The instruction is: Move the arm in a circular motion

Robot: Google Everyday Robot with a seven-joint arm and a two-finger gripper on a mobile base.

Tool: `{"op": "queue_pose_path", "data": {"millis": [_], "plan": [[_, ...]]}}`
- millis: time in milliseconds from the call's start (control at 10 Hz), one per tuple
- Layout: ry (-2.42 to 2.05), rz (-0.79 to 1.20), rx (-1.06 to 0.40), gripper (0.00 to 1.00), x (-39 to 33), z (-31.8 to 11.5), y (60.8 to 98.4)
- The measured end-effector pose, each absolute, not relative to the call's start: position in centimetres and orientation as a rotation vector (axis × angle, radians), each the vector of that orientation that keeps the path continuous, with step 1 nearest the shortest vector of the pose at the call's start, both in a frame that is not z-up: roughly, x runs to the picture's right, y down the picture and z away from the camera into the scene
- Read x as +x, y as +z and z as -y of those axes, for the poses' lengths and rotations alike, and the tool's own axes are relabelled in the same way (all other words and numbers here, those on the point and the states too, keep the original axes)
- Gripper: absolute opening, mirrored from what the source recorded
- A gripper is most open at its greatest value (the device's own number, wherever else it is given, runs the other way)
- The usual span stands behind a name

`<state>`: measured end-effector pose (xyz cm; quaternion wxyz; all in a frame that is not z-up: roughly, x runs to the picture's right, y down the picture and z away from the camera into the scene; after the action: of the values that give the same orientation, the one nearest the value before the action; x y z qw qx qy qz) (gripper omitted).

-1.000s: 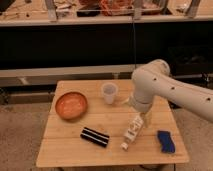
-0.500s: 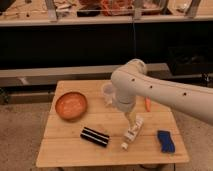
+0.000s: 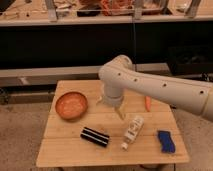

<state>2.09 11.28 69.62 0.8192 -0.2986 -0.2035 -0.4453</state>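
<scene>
The cream-white arm (image 3: 160, 90) reaches in from the right over the wooden table (image 3: 65, 155). Its thick tube segment has small dark holes and ends in a bulbous joint (image 3: 117, 75) above the table's back middle. The pale gripper (image 3: 112, 104) hangs down from that joint, well above the tabletop, right of the orange bowl (image 3: 71, 105). It holds nothing that I can see.
On the table lie a black striped bar (image 3: 95, 136), a white bottle on its side (image 3: 132, 131), a blue object (image 3: 166, 141) and a small orange item (image 3: 148, 103). A dark shelf unit (image 3: 60, 45) stands behind the table.
The arm has swept left across the table, from above the bottle towards the bowl. The white cup at the back is now hidden behind the arm.
</scene>
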Motion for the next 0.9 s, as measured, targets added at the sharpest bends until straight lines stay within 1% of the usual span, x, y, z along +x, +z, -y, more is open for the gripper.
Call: {"op": "queue_pose_path", "data": {"millis": [500, 900], "plan": [[-1.015, 0.443, -0.612, 0.8, -0.3, -9.4, 72.3], [-1.042, 0.425, -0.593, 0.8, -0.8, -7.2, 74.4]]}}
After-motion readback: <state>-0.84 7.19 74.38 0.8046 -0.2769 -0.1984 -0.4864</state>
